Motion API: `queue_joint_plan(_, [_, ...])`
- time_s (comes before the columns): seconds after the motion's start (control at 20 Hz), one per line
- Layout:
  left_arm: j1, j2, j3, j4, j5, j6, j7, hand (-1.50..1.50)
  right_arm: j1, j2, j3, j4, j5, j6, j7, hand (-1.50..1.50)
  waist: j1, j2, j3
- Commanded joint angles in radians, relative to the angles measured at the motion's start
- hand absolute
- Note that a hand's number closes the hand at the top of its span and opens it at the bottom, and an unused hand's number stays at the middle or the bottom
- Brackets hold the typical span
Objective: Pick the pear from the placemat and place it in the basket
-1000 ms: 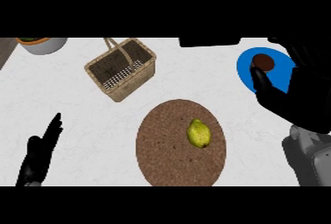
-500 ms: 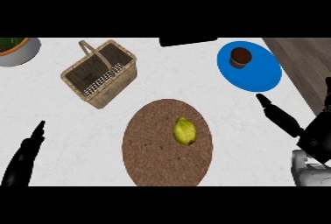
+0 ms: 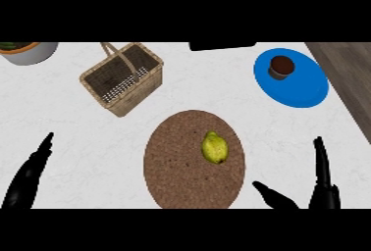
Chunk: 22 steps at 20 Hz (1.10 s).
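Pear (image 3: pixel 214 147) lies on placemat (image 3: pixel 194 159), untouched, up-left of my right hand (image 3: pixel 319 184); fingers (image 3: pixel 319 157) straight, thumb spread, holding nothing, set to close round fruit. Left hand (image 3: pixel 25 177) rests extended at lower left. Basket (image 3: pixel 123 77) well beyond, awaiting drop.

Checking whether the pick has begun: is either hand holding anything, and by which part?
Nothing is held. The pear lies untouched on the placemat; both hands are open.

One pear (image 3: pixel 214 147), one placemat (image 3: pixel 174 171), one basket (image 3: pixel 123 78), one plate (image 3: pixel 304 90).
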Motion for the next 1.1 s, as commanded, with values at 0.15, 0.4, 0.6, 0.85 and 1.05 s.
queue_joint_plan(0.15, [-0.039,0.010,-0.009,-0.017,-0.014,-0.010,0.034,0.00,0.265,-0.004,0.165,-0.188,0.303,-0.016,0.181,-1.50,0.027,0.007,0.003])
queue_joint_plan(0.4, [-0.046,0.006,-0.024,-0.013,-0.027,-0.027,0.010,0.00,0.459,0.072,0.237,-0.359,0.563,0.026,0.348,-1.50,0.067,0.015,0.007])
queue_joint_plan(0.6, [-0.057,-0.010,-0.044,-0.035,-0.047,-0.018,0.052,0.00,0.604,0.175,0.332,-0.499,0.803,0.111,0.459,-1.50,0.095,0.017,0.013])
queue_joint_plan(0.85, [-0.145,-0.060,-0.045,0.040,-0.068,-0.036,0.056,0.00,0.597,0.288,0.513,-0.481,1.067,0.124,0.608,-1.50,0.110,0.019,0.016])
queue_joint_plan(1.05, [-0.144,-0.041,-0.025,-0.001,-0.056,-0.094,0.099,0.00,0.530,0.290,0.556,-0.407,1.147,0.069,0.720,-1.50,0.116,0.015,0.018])
